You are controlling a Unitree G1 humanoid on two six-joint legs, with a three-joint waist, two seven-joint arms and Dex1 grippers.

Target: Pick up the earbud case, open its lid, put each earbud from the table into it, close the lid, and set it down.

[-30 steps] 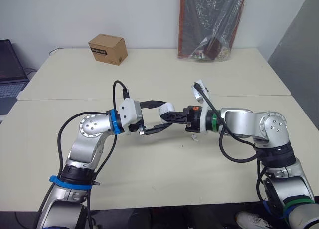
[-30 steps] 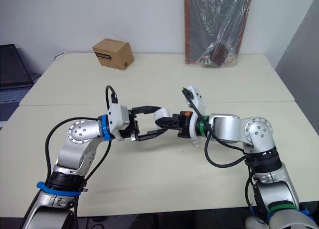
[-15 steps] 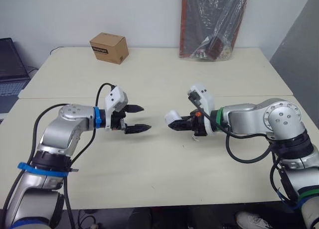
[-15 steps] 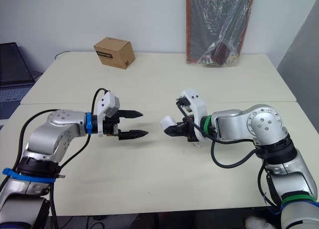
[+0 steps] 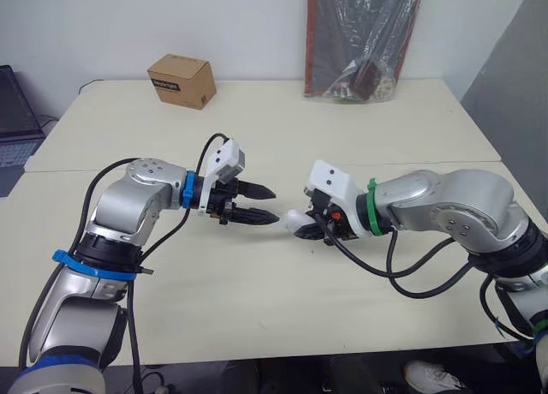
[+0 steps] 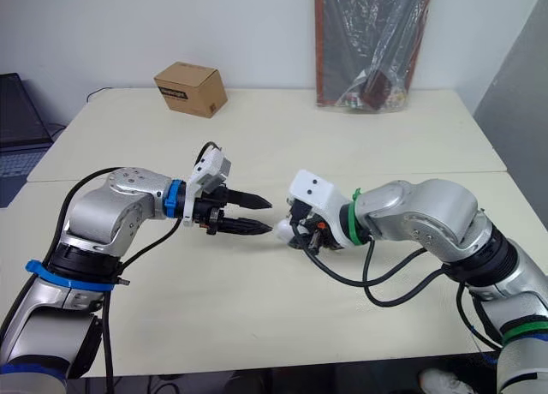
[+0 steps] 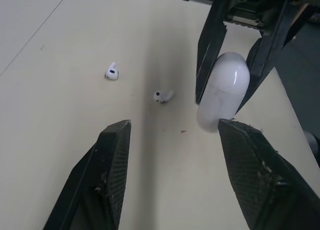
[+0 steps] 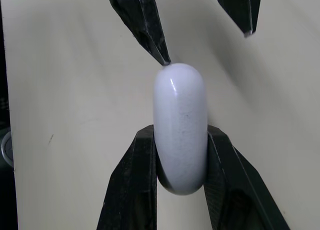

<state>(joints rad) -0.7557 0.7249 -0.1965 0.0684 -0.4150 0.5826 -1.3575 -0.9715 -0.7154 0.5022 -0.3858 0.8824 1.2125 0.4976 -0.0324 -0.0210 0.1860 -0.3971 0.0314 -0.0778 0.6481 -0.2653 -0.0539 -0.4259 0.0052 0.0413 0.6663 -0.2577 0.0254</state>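
Silver arms (image 5: 128,205), black cables (image 5: 402,272); left tool (image 5: 276,204) black, blue bands (image 5: 187,190); right tool (image 8: 181,137) black, green band (image 5: 372,212).

Cardboard box (image 5: 181,81) far back on the table (image 5: 257,128) — plastic-wrapped bundle (image 5: 364,38) (against the wall) to its right.

earbud case (image 8: 180,125): glossy smooth plastic | table (image 5: 282,291): matt | box (image 5: 181,80): cardboard

- Left tool (image 5: 274,205): 1.0 s ago spread around the earbud case (image 5: 296,222); 0.5 s ago drawn back, well apart from it. Now returned, fingers apart, one fingertip (image 8: 161,55) at the case's end.
- Right tool (image 8: 180,136): arm re-posed since 0.5 s ago; the gripped case sits lower in the head views, closer to the surface (image 5: 257,283).
- Gap between tools: nearly closed.
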